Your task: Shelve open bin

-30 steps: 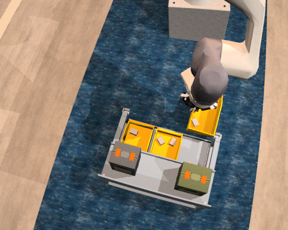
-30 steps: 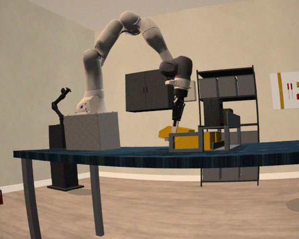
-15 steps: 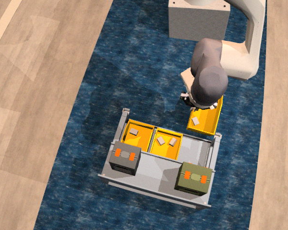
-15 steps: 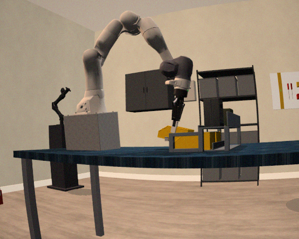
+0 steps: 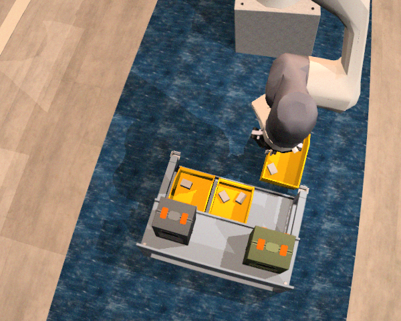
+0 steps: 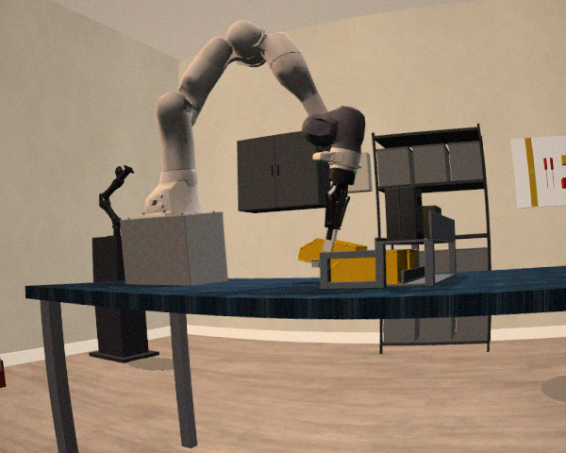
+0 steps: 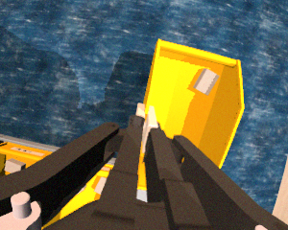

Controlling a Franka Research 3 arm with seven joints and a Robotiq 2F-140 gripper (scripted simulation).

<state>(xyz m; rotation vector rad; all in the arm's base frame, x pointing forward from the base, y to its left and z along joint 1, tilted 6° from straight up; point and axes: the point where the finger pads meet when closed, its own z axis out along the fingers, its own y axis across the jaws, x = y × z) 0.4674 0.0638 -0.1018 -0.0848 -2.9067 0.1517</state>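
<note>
Currently bin (image 5: 287,167) (image 6: 311,249) (image 7: 170,96) clamped in gripper (image 5: 270,151) (image 6: 329,242) (image 7: 143,115), lifted but tilted; levelling, placing in free slot (image 5: 269,207), top view's lower right, and release left.

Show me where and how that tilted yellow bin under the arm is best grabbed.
Probably by the rim of a long side wall, from above, one finger inside, one outside. The bin is open-topped and its walls are thin, as the gripper pinches it.
</note>
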